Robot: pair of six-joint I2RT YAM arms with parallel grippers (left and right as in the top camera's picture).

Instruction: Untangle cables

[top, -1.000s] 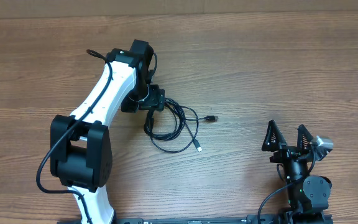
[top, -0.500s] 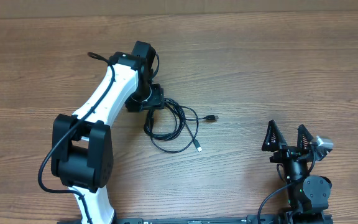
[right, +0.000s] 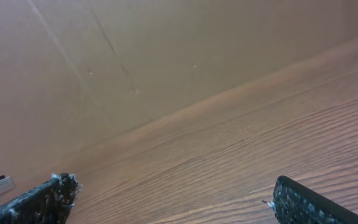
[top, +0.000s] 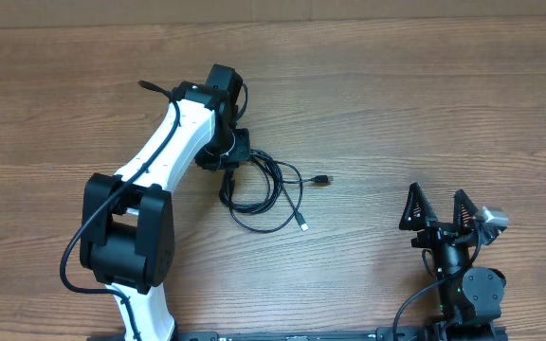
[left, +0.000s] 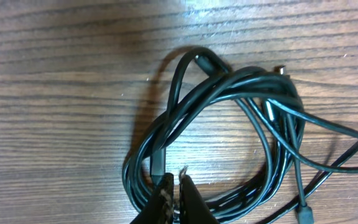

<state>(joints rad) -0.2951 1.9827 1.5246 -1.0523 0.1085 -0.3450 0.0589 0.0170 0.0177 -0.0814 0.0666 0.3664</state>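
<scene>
Overhead, the cables (top: 271,194) are lying coiled at centre frame on the table (top: 425,104), plug ends trailing right. On the left wrist view I'm seeing the left gripper (left: 176,185) sitting on the coil's lower-left edge, jaws pinched together; whether a strand is caught, I can't tell. The right gripper (top: 437,210) is resting at lower right, jaws spread wide, well apart from the cables.

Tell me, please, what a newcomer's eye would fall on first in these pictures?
A tangled coil of black cables lies in the middle of the table, two plug ends trailing to its right. The left gripper sits at the coil's left edge, jaws closed; whether they pinch a strand is unclear. The right gripper stands at the front right, jaws wide open.
</scene>
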